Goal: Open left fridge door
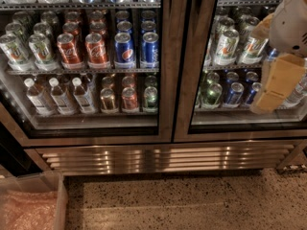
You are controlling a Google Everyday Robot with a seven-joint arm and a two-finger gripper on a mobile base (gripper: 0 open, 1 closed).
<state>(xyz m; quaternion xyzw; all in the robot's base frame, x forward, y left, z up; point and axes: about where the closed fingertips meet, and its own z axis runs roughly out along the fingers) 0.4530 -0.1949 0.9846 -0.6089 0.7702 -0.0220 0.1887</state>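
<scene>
The left fridge door point(166, 66), apparently shut, its long axis upright, fills the scene's left and lies well left of the gripper point(277, 84), which hangs before the twin right door point(192, 80), its state impossible to tell.

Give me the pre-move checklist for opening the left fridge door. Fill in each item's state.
1. Left fridge door in view: ok.
2. Door waiting to be opened: ok; it looks shut, its steel frame meeting the right door at the centre.
3. Gripper at the left door: not ok; it hangs in front of the right door, at the right edge of the view.
4. Handle or edge to pull: cannot tell; the door's edge shows at the centre, but no clear handle.
5. Swing path on the floor: cannot tell; a clear bin sits low at the left, near the door's foot.
</scene>
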